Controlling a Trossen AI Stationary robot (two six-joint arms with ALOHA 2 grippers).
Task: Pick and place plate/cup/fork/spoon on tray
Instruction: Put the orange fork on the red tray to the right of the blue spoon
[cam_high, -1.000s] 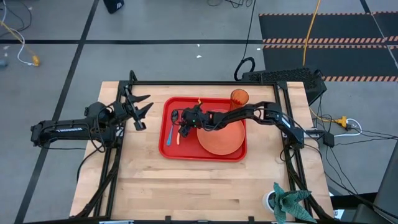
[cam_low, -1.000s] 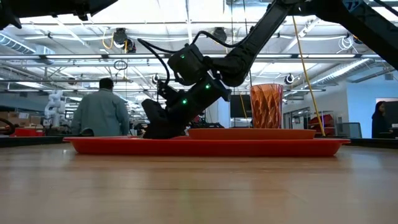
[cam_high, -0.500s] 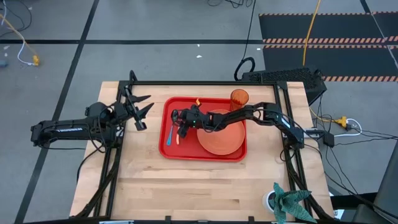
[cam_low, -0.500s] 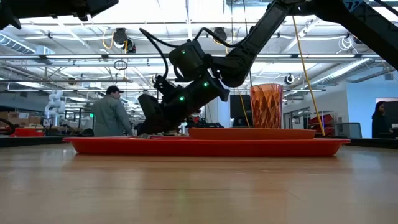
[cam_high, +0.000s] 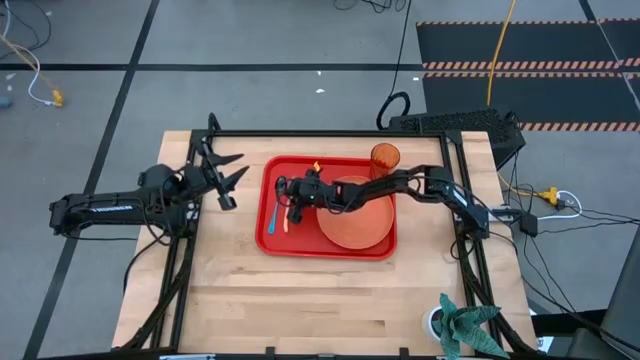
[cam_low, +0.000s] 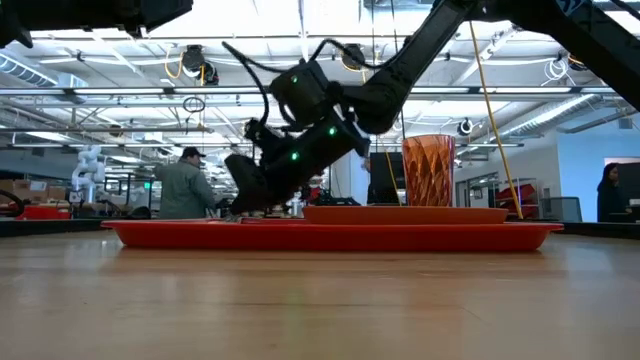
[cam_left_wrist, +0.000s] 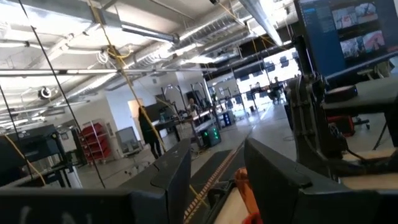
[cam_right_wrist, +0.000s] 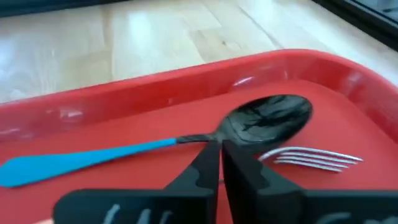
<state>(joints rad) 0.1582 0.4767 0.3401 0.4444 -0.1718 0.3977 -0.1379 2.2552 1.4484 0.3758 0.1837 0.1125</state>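
Right gripper (cam_right_wrist: 221, 163) is sitting pinched together with nothing in it; just past its tips the spoon (cam_right_wrist: 186, 140) and fork (cam_right_wrist: 314, 157) are lying on the tray (cam_right_wrist: 155, 99); drifting up it's clear of them; left gripper (cam_high: 222, 178) is idling open off-tray.

overhead looks down, low view level, both share tray (cam_high: 275, 245)

tray (cam_high: 272, 238): red | plate (cam_high: 358, 228): orange-salmon | cup (cam_low: 428, 170): amber, ribbed | spoon (cam_right_wrist: 186, 140): light-blue handle, dark bowl
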